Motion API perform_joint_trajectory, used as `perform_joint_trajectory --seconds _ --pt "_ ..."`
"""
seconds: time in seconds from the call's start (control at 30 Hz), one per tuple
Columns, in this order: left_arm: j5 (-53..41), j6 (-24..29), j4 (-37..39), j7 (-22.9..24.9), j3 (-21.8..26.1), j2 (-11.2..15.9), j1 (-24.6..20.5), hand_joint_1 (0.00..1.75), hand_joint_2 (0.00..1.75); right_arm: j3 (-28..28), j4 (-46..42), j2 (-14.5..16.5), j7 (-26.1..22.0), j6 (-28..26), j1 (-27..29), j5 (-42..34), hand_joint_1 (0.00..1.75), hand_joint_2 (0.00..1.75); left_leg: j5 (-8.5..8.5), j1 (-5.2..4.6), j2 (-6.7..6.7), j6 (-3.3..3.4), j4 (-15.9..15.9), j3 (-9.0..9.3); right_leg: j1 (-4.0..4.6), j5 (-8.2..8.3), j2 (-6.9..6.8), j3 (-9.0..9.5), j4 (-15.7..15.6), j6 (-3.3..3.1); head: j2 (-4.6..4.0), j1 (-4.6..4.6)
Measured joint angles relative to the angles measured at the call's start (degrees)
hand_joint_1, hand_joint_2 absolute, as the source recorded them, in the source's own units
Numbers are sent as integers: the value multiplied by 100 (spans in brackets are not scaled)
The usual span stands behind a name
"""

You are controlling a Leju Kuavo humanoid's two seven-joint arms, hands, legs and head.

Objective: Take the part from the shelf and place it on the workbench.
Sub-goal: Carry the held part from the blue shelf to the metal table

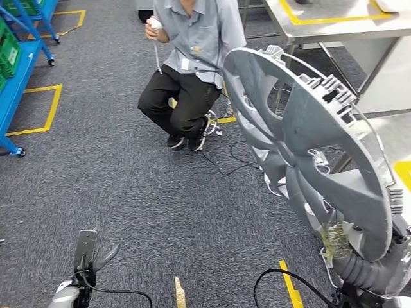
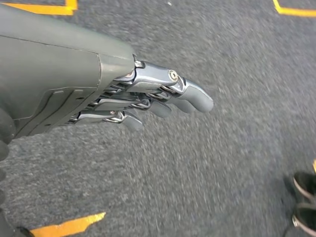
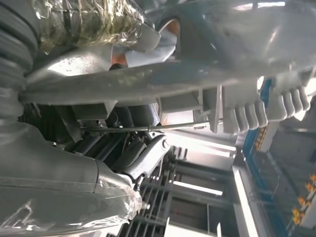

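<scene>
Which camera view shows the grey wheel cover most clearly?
The head view: it shows nearly the whole wheel cover, its spokes and rim, held up by the right hand. The right wrist view shows a close part of its rim and clips. The left wrist view looks at carpet.

Grey spoked part (image 1: 314, 147), upright, tilted

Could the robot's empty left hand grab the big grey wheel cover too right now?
Probably not yet. The left hand hangs low with its fingers out straight over the carpet. The wheel cover is up on the robot's other side, held by the right hand. Nothing blocks it, but it looks far across.
</scene>
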Motion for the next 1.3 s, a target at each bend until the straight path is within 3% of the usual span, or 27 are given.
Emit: perform_joint_trajectory --seconds 0.07,0.1,0.2,0.27,0.33,0.4,0.43,0.53,0.63,0.73,0.77,0.83,0.9,0.93,0.97,1.0,1.03,1.1,1.17,1.2,1.27,1.3 --pt "10 -18 0 2 -22 14 1 0 175 3 1 -6 -2 1 -9 -21 175 175 -38 -33 97 -52 18 25 33 179 -241 375 -649 -50 1 -6" --pt "17 -23 0 3 -32 22 2 0 175 4 2 -7 -4 1 -12 -29 175 175 -52 -51 142 -74 28 36 50 183 -302 445 -771 -89 1 -9" --pt "51 -39 0 7 -43 30 -8 0 175 4 3 -9 -5 0 -7 -37 175 175 -108 -46 261 -142 50 66 60 192 -115 440 -780 -206 1 -15" --pt "60 -44 0 7 -45 34 -15 0 175 4 3 -10 -6 1 -12 -35 175 175 -320 -15 81 -189 310 -19 45 207 17 449 -793 -271 1 -31" --pt "64 -46 0 9 -49 39 1 0 175 4 3 -11 -7 2 -18 -35 175 175 -689 -2 -193 -200 1012 -338 46 211 151 453 -795 -315 1 -55" --pt "69 -46 0 12 -50 40 22 0 175 4 8 -11 -5 2 -16 -34 175 175 -876 -4 -282 -183 1643 -672 66 212 308 454 -793 -333 1 -63" --pt "71 -46 0 13 -51 40 26 0 175 4 10 -11 -5 2 -15 -34 175 175 -799 -8 -295 -162 1690 -723 77 213 390 457 -789 -336 1 -61" --pt "73 -46 0 13 -51 45 21 0 175 4 13 -11 -4 1 -15 -34 175 175 -305 -20 -362 -90 1124 -520 90 214 570 470 -781 -337 2 -61" --pt "73 -46 0 13 -51 48 20 0 175 4 13 -11 -4 0 -15 -35 175 175 -208 -21 -391 -77 967 -453 89 214 595 473 -780 -336 2 -61" --pt "74 -45 1 13 -54 64 23 0 175 4 13 -11 -4 1 -16 -36 175 175 -28 -20 -581 -43 530 -266 81 220 683 461 -772 -321 1 -62" --pt "74 -43 2 13 -56 68 13 0 175 4 14 -14 -2 2 -11 -36 175 175 18 -6 -620 -17 319 -186 73 226 755 420 -763 -280 1 -62" --pt "77 -38 3 13 -59 73 -7 0 175 5 15 -21 1 2 -13 -37 175 175 21 8 -575 35 72 -98 79 103 649 237 -555 -182 1 -46" --pt "79 -34 3 13 -60 69 -4 0 175 7 17 -29 2 2 -28 -38 175 175 26 -5 -398 70 29 -86 79 -224 354 -76 53 -115 0 -25" --pt "80 -33 4 13 -60 69 5 0 175 8 20 -32 1 2 -32 -38 175 175 22 -11 -326 79 31 -87 66 -382 273 -249 426 -90 1 -20" --pt "80 -31 4 13 -60 69 12 0 175 9 24 -34 1 2 -27 -38 175 175 17 -15 -252 81 32 -85 52 -462 230 -375 694 -67 1 -21" --pt "80 -30 4 13 -60 67 13 0 175 10 27 -36 1 2 -20 -38 175 175 10 -15 -181 78 33 -83 36 -443 201 -413 779 -46 0 -20" --pt "80 -28 4 13 -60 62 12 0 175 10 29 -39 2 2 -15 -38 175 175 2 -13 -115 69 34 -76 22 -325 166 -337 642 -30 1 -19" --pt "80 -28 4 13 -60 48 11 0 175 11 31 -44 2 2 -14 -38 175 175 -26 -16 1 32 36 -45 17 8 -29 74 -107 -16 1 -17" --pt "80 -28 4 14 -60 42 13 0 175 12 32 -46 2 2 -20 -38 175 175 -56 -45 99 -19 56 -22 48 162 -216 407 -691 -61 1 -18" --pt "80 -28 4 15 -60 42 12 0 175 12 33 -46 2 2 -19 -39 175 175 -64 -59 149 -40 64 -15 68 156 -241 457 -781 -92 1 -18" --pt "80 -28 4 17 -60 38 4 0 175 10 33 -49 4 2 -8 -41 175 175 -82 -59 235 -84 72 -3 72 176 -119 451 -787 -166 1 -19" --pt "80 -28 3 17 -61 36 -2 0 175 9 32 -50 4 2 -5 -39 175 175 -125 -45 192 -113 105 -6 65 187 -57 450 -795 -198 1 -22"
